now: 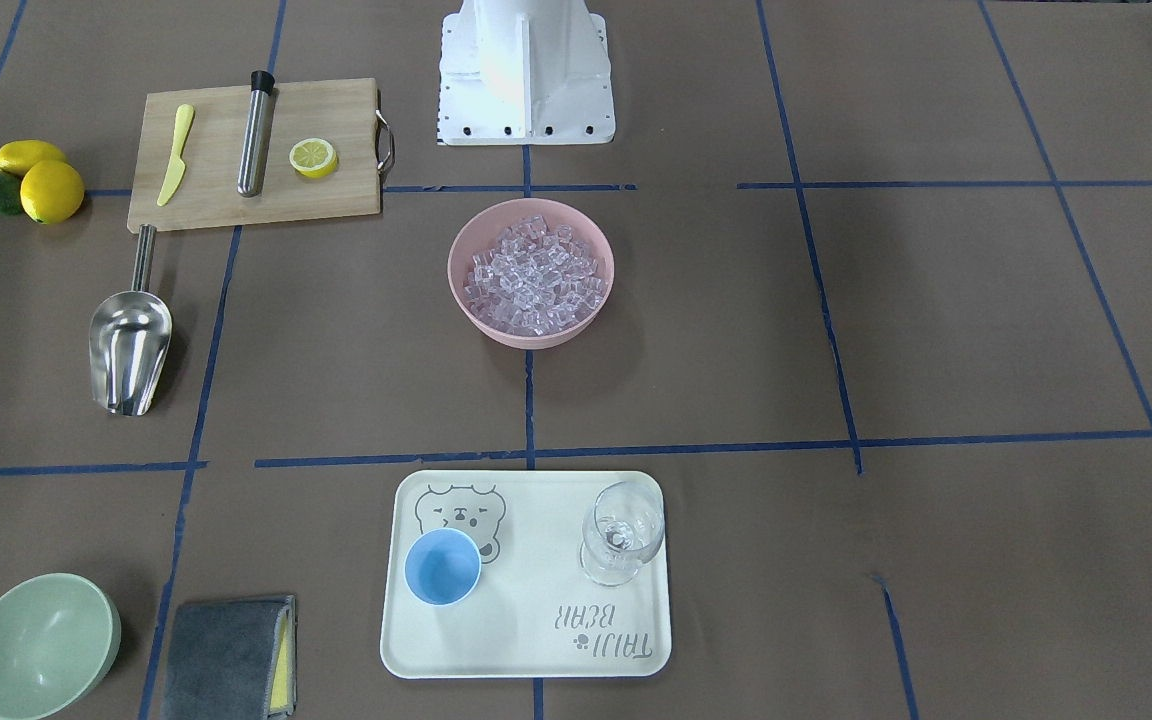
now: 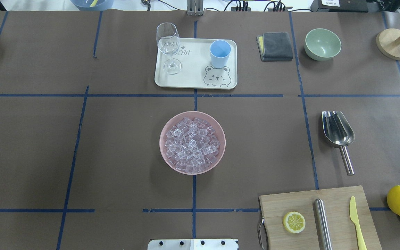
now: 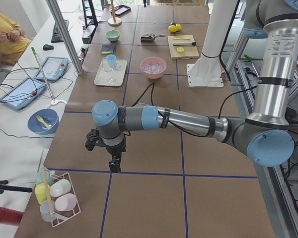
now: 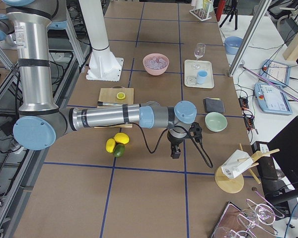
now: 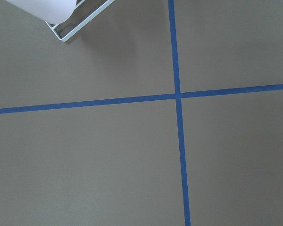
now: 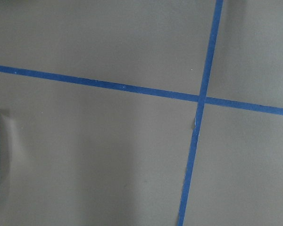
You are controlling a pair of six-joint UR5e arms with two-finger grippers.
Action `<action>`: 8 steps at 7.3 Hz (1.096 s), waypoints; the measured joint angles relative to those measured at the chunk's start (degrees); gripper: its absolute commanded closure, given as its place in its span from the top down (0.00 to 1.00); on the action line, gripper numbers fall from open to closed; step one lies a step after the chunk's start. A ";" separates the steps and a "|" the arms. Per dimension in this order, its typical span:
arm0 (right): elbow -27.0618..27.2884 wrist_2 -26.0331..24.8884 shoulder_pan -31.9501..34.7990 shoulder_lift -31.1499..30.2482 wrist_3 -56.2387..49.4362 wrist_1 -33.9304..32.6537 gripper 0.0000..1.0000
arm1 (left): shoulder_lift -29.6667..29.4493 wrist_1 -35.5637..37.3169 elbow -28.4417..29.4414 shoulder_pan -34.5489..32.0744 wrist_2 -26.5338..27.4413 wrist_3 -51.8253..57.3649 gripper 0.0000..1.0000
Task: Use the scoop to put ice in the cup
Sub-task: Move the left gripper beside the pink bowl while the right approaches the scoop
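Scoop (image 1: 129,345) is laid at frame left, ice (image 1: 534,275) heaped in bowl (image 1: 536,338) at ctr, cup (image 1: 442,566) set on tray (image 1: 536,600); left gripper (image 3: 114,166), right gripper (image 4: 175,152): opening can't be told.

Robotics lab, not a real kitchen: table (image 2: 30,139) covered w/ brown paper & blue tape grid (image 2: 134,95), robot arm (image 3: 188,121) by white pedestal (image 4: 95,29), alu frame post (image 3: 64,34), teach pendant (image 3: 52,68) on side bench (image 3: 10,144), person (image 3: 5,34) seated there. Kitchen props on tray (image 2: 193,69) & cutting board (image 2: 337,208).
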 measured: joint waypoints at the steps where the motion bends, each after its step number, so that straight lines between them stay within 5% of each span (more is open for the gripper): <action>1: -0.04 0.03 0.00 -0.01 0.00 -0.02 1.00 | -0.51 -0.01 0.24 0.10 -0.04 -0.04 1.00; 8: -0.07 0.34 -0.13 0.07 -0.08 -0.01 1.00 | -2.63 -0.96 0.38 0.30 -0.12 -0.29 1.00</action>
